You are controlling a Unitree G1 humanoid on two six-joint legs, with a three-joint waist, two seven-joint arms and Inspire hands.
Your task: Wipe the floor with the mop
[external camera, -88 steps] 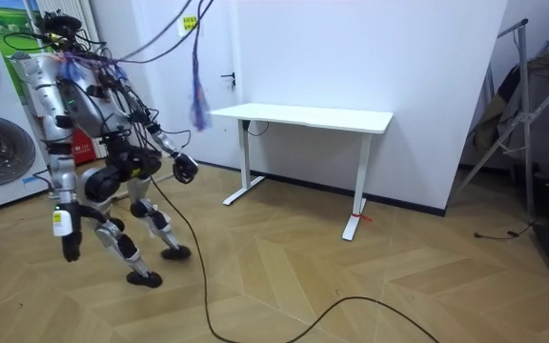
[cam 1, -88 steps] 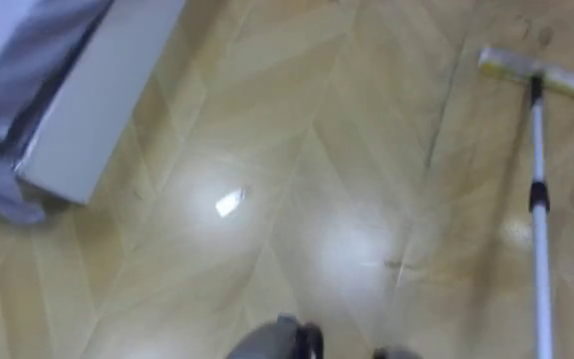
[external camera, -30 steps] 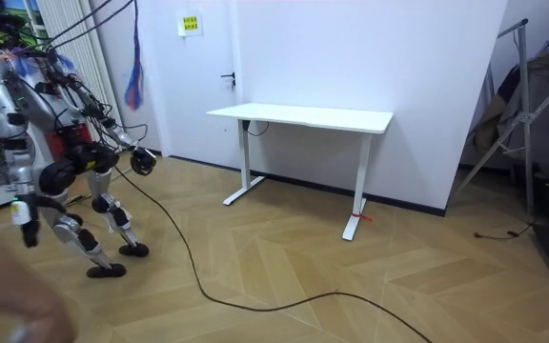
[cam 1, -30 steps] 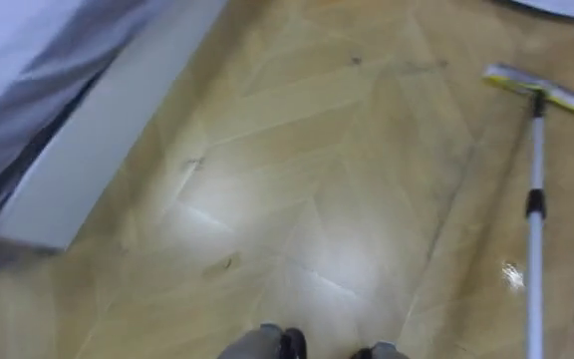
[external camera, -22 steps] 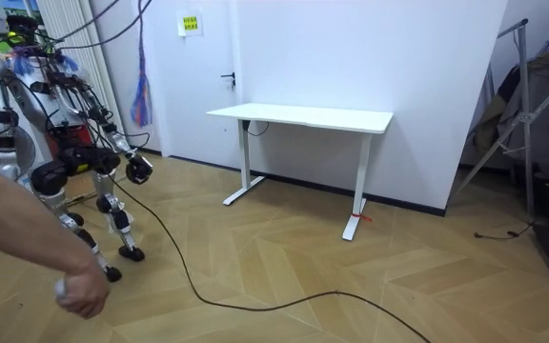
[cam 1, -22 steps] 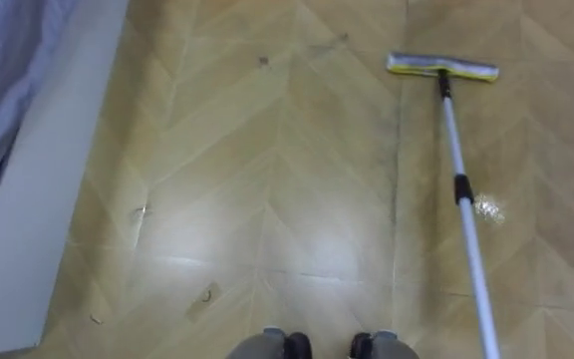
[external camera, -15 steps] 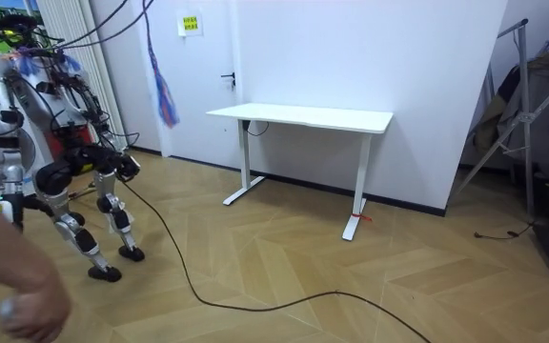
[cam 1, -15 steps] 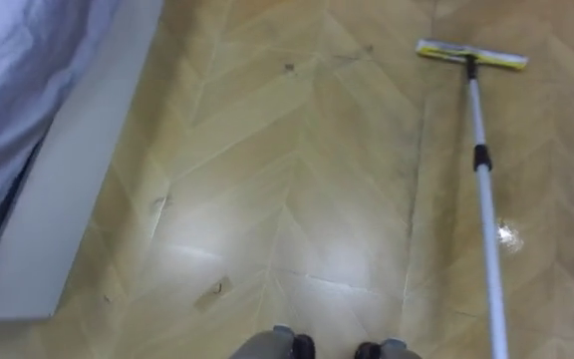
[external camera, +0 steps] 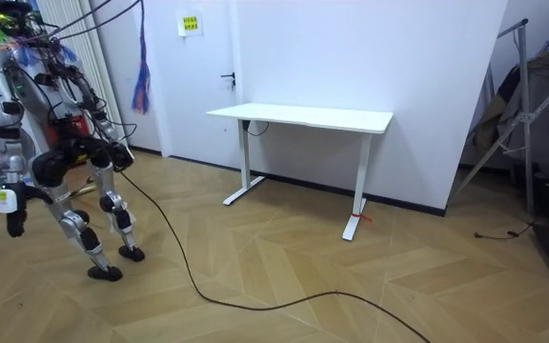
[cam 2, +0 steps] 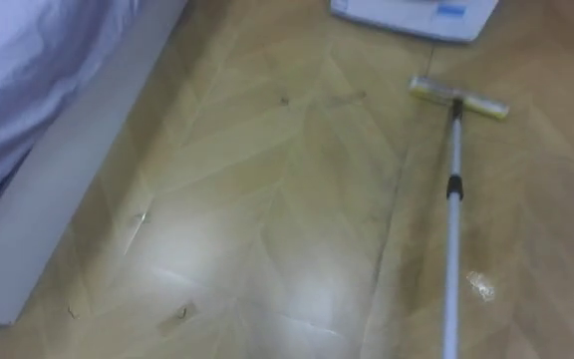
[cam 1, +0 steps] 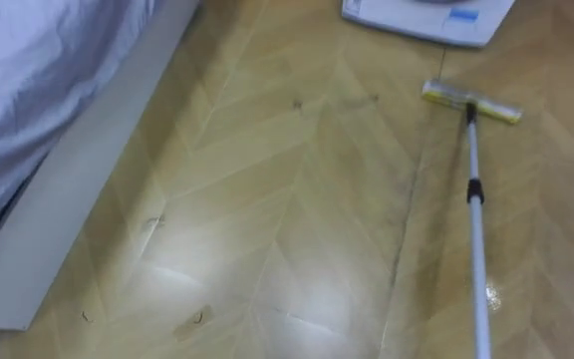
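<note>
A mop lies on the wooden floor ahead of me, to my right. Its yellow-edged flat head (cam 1: 471,103) (cam 2: 459,99) is the far end. The white pole (cam 1: 476,229) (cam 2: 452,229) runs back toward me and leaves the picture at the bottom right. In the room view I stand bent forward at the far left, beside the washing machines. One hand (external camera: 11,225) hangs low at my side and the other hand (external camera: 119,156) is held forward at hip height. Their fingers are too small to read.
A bed with a lavender sheet (cam 1: 38,70) and a white frame (cam 1: 78,189) runs along my left. A flat white base (cam 1: 422,18) lies just beyond the mop head. A white desk (external camera: 303,119) stands by the far wall, and a drying rack (external camera: 522,114) at the room view's right.
The eye view has tipped up and my feet have left its bottom edge, and the mop head sits lower in it. The person's arm has gone from the room view's foreground.
</note>
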